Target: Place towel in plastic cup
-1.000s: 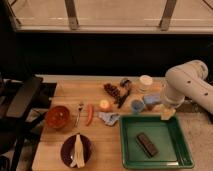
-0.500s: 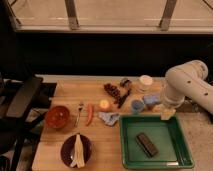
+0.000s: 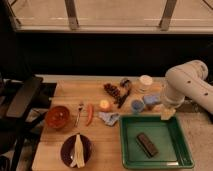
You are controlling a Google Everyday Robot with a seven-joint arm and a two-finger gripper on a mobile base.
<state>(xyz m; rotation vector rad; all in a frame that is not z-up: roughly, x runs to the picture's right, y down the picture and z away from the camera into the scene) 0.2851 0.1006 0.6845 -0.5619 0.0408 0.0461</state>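
Note:
The towel (image 3: 109, 118), a small pale blue-grey cloth, lies crumpled on the wooden table (image 3: 60, 92) just left of the green tray. The plastic cup (image 3: 136, 105), short and light blue, stands upright behind the tray's far left corner, up and to the right of the towel. My gripper (image 3: 167, 113) hangs at the end of the white arm (image 3: 185, 82) over the tray's far right rim. It is right of the cup and well away from the towel, and a yellowish patch shows at its tip.
A green tray (image 3: 150, 119) holds a dark bar (image 3: 147, 144). A light-blue blocky sponge (image 3: 151, 100) and a cream container (image 3: 145, 81) sit near the cup. Grapes (image 3: 114, 91), an orange fruit (image 3: 104, 104), a red pepper (image 3: 90, 114), a fork (image 3: 79, 112), a red bowl (image 3: 57, 116) and a plate with a banana (image 3: 76, 150) fill the left.

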